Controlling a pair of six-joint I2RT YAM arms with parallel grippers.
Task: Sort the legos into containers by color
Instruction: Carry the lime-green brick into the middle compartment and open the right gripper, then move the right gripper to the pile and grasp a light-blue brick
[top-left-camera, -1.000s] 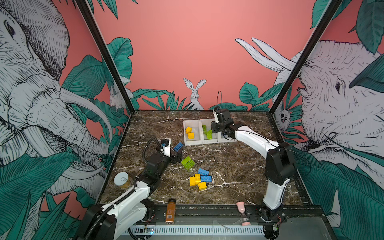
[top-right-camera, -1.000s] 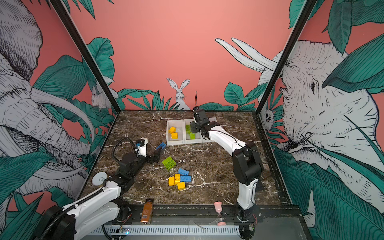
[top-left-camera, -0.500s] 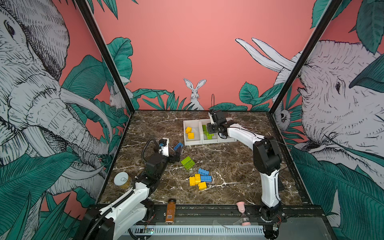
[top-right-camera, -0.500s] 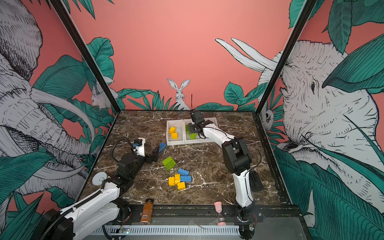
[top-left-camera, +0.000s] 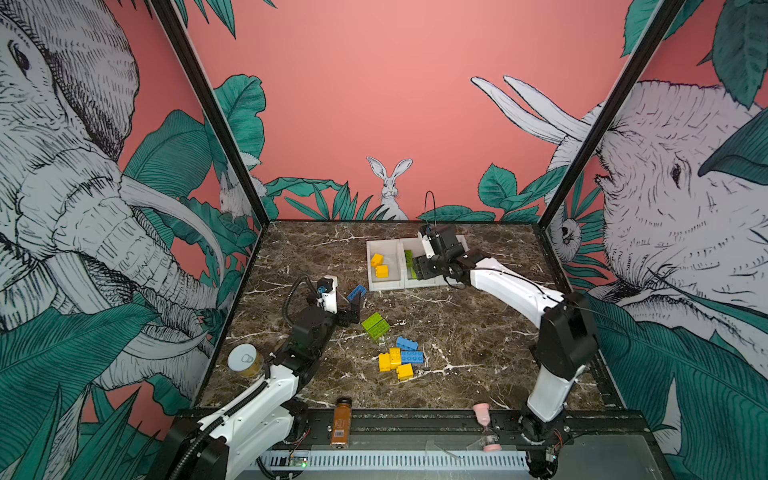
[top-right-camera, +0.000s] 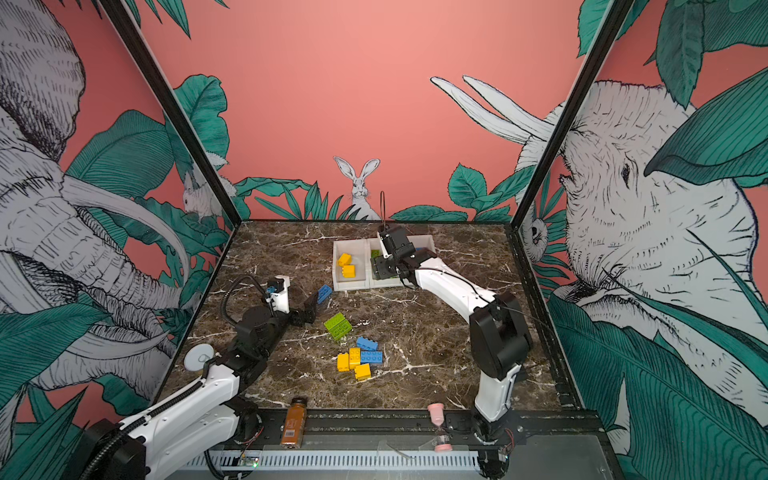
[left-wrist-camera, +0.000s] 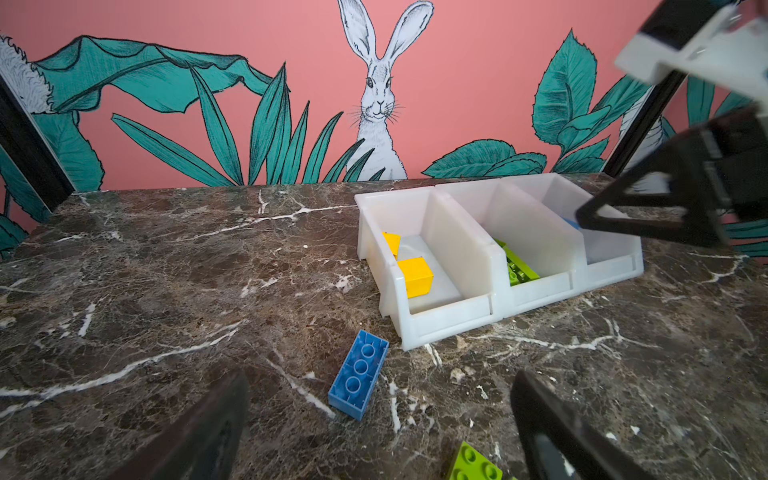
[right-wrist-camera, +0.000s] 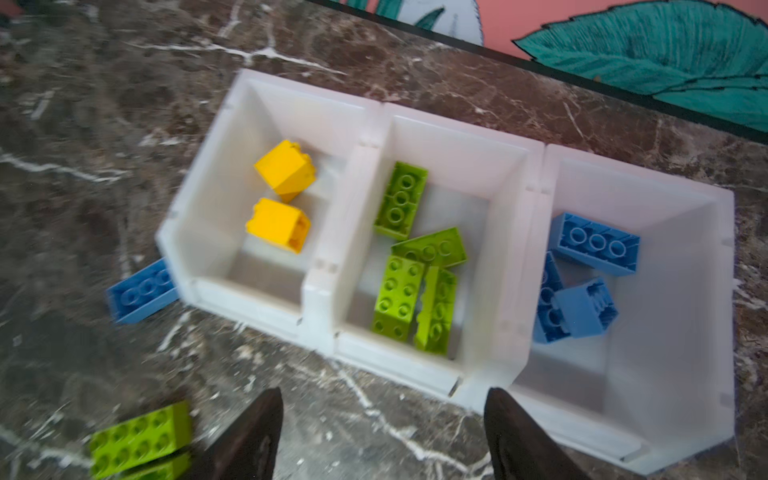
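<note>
Three joined white containers stand at the back. Two yellow legos lie in one end bin, several lime green ones in the middle bin, and blue ones in the other end bin. My right gripper hangs open and empty above the middle bin's front lip. A loose blue lego lies on the table beyond and below the tips of my open left gripper, untouched. A lime green pair and a blue and yellow cluster lie mid-table.
A round lidded tin sits at the table's left edge by my left arm. An orange bottle and a pink hourglass stand on the front rail. Printed walls close in the table on three sides.
My right gripper has opened above the middle bin, and its elbow swung inward and back out. The left arm has barely moved.
</note>
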